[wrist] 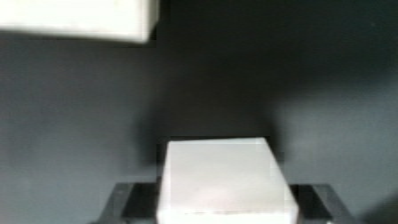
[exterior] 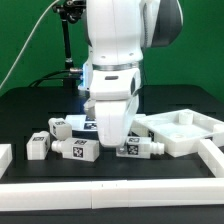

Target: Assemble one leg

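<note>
In the wrist view a white blocky leg [wrist: 217, 165] sits between my gripper's [wrist: 217, 203] two dark fingers [wrist: 134, 203], which press against its sides. In the exterior view the gripper [exterior: 108, 138] is down at the black table, and the hand's white body partly hides its fingertips and the held leg. Three loose legs with marker tags lie to the exterior view's left of the hand: one at the far left [exterior: 38, 145], one behind [exterior: 57, 126], one in front [exterior: 77, 148]. The held leg [exterior: 141, 148] shows just to the hand's right.
The large white square panel [exterior: 186, 131] lies at the exterior view's right. A low white border [exterior: 110, 195] runs along the table's front and right side. A blurred white piece [wrist: 71, 20] shows at a corner of the wrist view; I cannot tell what it is.
</note>
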Controlling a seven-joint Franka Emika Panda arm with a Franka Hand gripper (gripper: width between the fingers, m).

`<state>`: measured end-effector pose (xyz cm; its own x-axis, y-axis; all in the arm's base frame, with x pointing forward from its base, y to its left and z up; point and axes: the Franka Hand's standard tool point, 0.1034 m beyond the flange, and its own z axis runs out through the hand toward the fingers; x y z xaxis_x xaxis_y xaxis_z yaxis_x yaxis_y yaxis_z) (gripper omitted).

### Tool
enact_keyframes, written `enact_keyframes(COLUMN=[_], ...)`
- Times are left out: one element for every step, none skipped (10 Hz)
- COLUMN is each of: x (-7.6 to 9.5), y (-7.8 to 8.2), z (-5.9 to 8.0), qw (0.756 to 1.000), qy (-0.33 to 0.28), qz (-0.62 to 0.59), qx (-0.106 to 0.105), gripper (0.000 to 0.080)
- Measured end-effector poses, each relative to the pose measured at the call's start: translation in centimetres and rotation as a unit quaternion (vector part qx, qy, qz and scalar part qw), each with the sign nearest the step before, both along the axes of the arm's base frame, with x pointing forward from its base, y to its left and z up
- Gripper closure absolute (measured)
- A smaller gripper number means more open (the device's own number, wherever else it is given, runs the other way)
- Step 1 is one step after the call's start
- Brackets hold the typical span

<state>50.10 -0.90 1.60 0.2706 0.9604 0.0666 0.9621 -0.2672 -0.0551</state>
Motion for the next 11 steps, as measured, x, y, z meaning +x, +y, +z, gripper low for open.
enact_keyframes(x=[-0.9,-2.6,-4.6,-5.5,-5.4,-5.2,-5.2,-5.3,-5.6,-7.3,-9.2], y=[-1.3,-2.1,-2.7,-2.9,-2.9,-2.9,-2.9,-2.9,-3.1,-3.7,-4.6], z=[1.5,3.0,4.4,5.6,5.2,4.8,4.8,4.8,4.4,3.2,1.7], qw=[1.0,1.0,0.999,0.999,0.999,0.999,0.999,0.999,0.999,0.998,0.997], qy=[0.003,-0.001,-0.005,-0.008,-0.007,-0.004,-0.004,-0.004,-0.003,0.002,0.012], qz=[-0.009,-0.014,-0.027,-0.043,-0.042,-0.042,-0.042,-0.042,-0.046,-0.061,-0.068], qx=[-0.006,-0.013,-0.019,-0.023,-0.022,-0.021,-0.021,-0.021,-0.02,-0.018,-0.016], gripper=[0.0514,0.0514,0.0514,0.0514,0.0514,0.0514,0.0514,0.0514,0.0514,0.0514,0.0514])
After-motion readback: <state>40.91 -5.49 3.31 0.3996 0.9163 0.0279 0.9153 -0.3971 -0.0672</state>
